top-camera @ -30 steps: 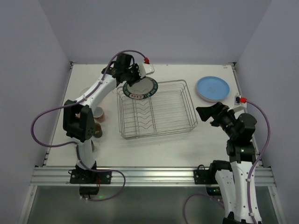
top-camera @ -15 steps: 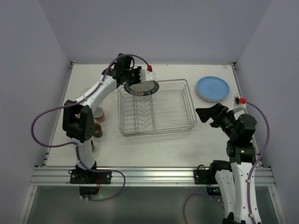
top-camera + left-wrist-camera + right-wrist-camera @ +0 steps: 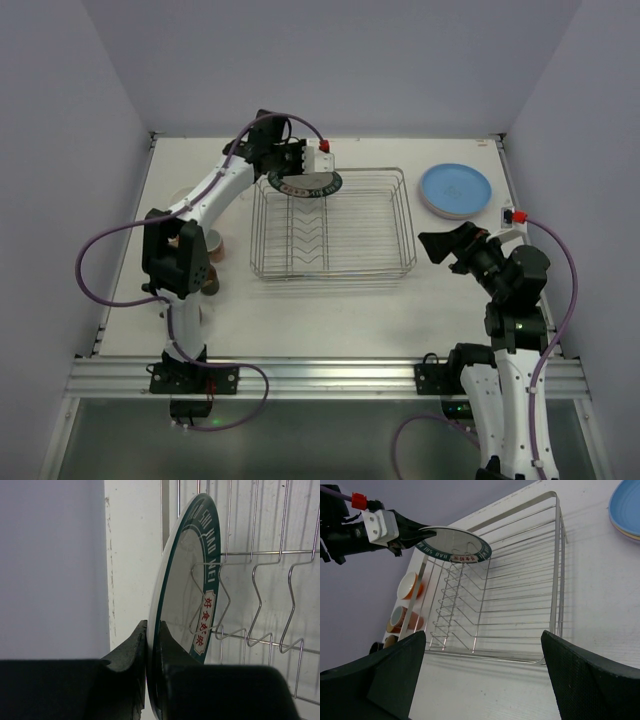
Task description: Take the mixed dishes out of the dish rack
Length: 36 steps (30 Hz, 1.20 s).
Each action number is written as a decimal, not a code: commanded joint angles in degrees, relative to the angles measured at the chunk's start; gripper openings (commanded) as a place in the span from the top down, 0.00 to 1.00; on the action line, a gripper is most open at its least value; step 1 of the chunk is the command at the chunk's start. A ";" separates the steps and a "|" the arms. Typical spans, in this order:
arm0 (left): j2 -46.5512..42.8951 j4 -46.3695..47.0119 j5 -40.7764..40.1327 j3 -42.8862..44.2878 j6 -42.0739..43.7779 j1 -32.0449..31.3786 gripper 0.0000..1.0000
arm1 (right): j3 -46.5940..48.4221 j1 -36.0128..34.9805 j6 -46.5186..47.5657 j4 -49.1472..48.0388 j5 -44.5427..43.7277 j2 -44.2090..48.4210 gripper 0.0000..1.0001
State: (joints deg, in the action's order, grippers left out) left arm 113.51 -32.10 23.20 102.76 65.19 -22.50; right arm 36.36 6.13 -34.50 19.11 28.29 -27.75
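Tipped steeper than a second ago, the patterned plate [image 3: 308, 186] hangs at the dish rack's [image 3: 406, 228] far-left corner, rim clenched by the left tool [image 3: 151, 632]. Right tool [image 3: 432, 243] gapes, clear of the rack's right edge.

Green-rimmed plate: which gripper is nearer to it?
Left. The left gripper is shut on the rim of the plate, over the far left corner of the dish rack; the right gripper is open, right of it.
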 commanded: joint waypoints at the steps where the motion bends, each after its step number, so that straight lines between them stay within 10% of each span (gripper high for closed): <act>1: -1.44 -0.95 -0.61 2.45 1.35 0.44 1.00 | 1.26 0.20 -0.04 -1.18 1.85 -0.64 0.01; 24: -17.52 13.20 -7.73 -4.51 -6.11 -3.51 1.00 | 3.71 0.11 -0.04 0.57 1.42 -0.11 0.01; 30: -24.64 18.11 -8.34 -1.60 -28.67 -7.28 1.00 | 4.86 0.11 -1.79 -1.79 3.78 -3.26 0.01; 36: -32.90 26.92 -20.17 -9.85 -72.40 -10.98 1.00 | 5.30 0.11 -8.99 -15.14 20.72 -8.02 0.01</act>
State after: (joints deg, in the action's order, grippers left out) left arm 86.46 -14.96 11.46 95.13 21.96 -32.82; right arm 39.33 6.13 -38.57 13.82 37.85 -34.02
